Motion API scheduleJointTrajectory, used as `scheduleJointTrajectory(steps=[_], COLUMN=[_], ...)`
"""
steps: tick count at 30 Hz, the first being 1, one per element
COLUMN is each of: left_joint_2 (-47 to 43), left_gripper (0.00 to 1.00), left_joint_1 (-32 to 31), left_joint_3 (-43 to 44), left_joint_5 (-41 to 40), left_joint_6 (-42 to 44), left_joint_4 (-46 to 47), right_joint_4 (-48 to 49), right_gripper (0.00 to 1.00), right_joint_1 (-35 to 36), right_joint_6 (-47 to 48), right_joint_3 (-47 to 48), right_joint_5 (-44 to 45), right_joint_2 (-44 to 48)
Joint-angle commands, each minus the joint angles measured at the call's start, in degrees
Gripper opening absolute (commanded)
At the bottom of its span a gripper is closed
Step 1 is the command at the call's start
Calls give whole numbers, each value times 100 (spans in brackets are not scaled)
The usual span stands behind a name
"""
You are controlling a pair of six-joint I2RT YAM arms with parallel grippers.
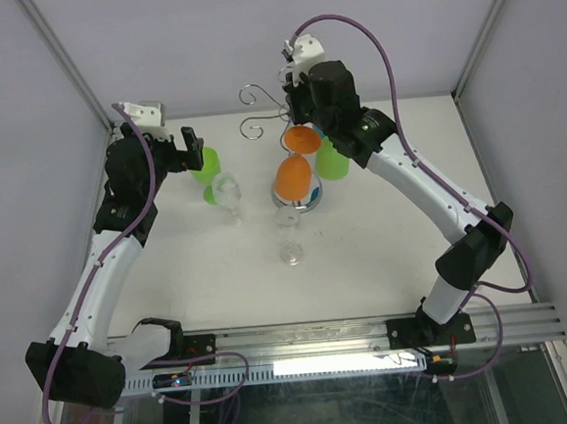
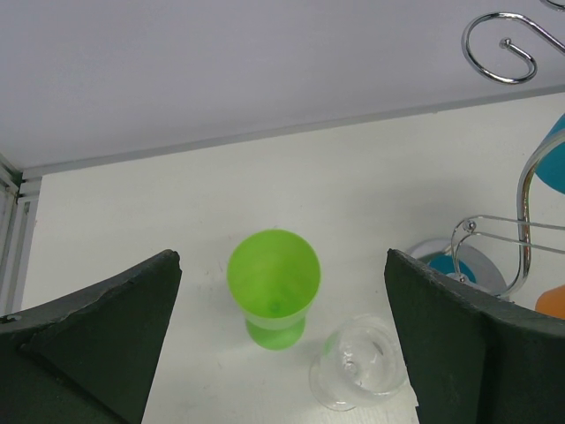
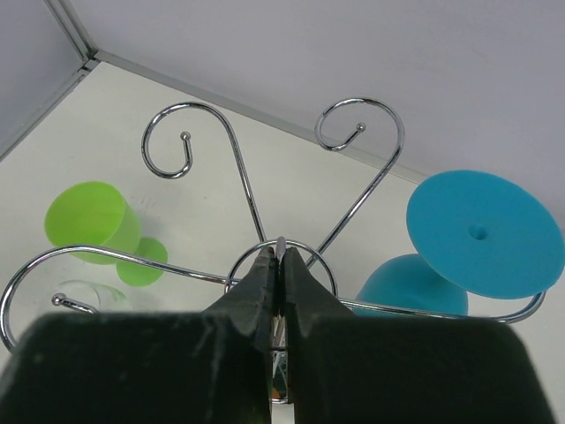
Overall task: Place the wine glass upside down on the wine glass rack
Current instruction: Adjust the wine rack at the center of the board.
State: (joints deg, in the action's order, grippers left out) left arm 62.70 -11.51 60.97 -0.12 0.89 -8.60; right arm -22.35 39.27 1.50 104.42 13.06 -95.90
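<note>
Wine glass, green, stood upright on the table beneath our wide-open left gripper; the right gripper was clamped on the post of the rack; we judged a tug could topple it.

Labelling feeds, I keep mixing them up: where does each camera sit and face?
Top external: above and behind the bases, looking down at the table; left arm, right arm show.
Left wrist: looks down past the open left end effector at a green glass.
Right wrist: looks down past the right end effector, shut on the wine glass rack.
Shared: both wrist views show that green glass and rack.
</note>
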Motion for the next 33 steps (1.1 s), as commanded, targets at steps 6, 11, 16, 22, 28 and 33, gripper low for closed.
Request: scheduleJointTrajectory(steps=[6,11,16,22,28,33], left_joint_2=[-38,-38,-17,35,50,33], left_gripper=[98,98,98,98,98,98], left_joint_1=[52,58,49,54,54,56], left_joint_3=[90,90,90,89,90,90], left_joint_5=[-111,-102,-94,-85,-99,-127], left_joint_6=[87,83,82,76,95,111], left_joint_4=[141,144,141,144,133,127], right_joint_4=[412,284,292,311,39,108], right_gripper=[0,0,0,0,0,0], right_joint_1=[9,-148,-550,-1235,-1885,-2194], right_joint_6=[928,1185,1202,1050,1199,1309], right_joint_3=[500,731,746,889,1499,1660], right_joint_5=[-453,-929,-1732,-3187,-4715,-5681], right_joint_2=[7,-52,7,-101,-537,-617])
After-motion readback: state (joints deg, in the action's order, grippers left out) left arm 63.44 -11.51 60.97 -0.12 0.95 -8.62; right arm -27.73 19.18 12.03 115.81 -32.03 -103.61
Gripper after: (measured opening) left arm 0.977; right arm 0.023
